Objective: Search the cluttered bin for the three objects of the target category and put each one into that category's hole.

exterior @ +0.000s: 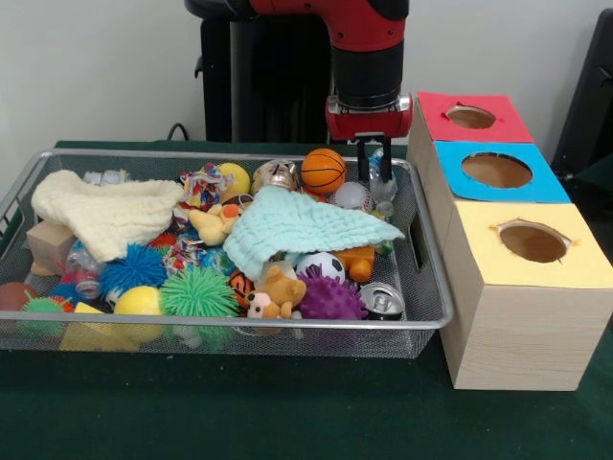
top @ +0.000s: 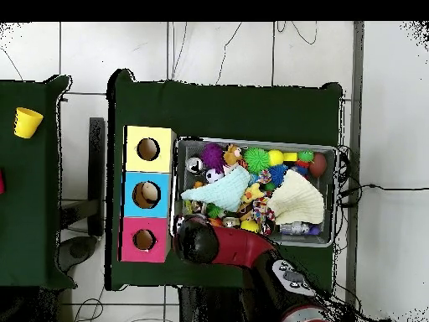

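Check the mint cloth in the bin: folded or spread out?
Spread out. The mint cloth lies opened flat, draped over the toys in the middle of the mesh bin.

One wire bin [exterior: 426, 316] holds two cloths, a mint one [exterior: 287, 222] at centre and a cream one [exterior: 101, 213] at nine o'clock. Three boxes with holes stand at three o'clock: red [exterior: 474, 120], blue [exterior: 498, 172], yellow [exterior: 532, 244].
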Controlling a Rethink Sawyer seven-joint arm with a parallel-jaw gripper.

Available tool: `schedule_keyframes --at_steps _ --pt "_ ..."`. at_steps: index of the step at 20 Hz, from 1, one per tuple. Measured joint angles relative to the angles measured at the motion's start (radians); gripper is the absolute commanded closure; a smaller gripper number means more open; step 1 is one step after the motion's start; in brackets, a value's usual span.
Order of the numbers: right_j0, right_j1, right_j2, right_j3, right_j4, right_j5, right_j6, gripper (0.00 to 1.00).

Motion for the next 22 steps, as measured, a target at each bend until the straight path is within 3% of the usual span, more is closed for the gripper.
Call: schedule_keyframes --at_steps 6,17,22 --pt "0.000 -0.053 0.000 -0.017 -0.001 0.106 0.000 1.00" --pt "0.017 -0.111 -0.002 -0.095 -0.001 0.158 0.000 1.00" --pt "0.060 -0.140 -0.012 -0.162 -0.002 0.288 0.000 1.00"
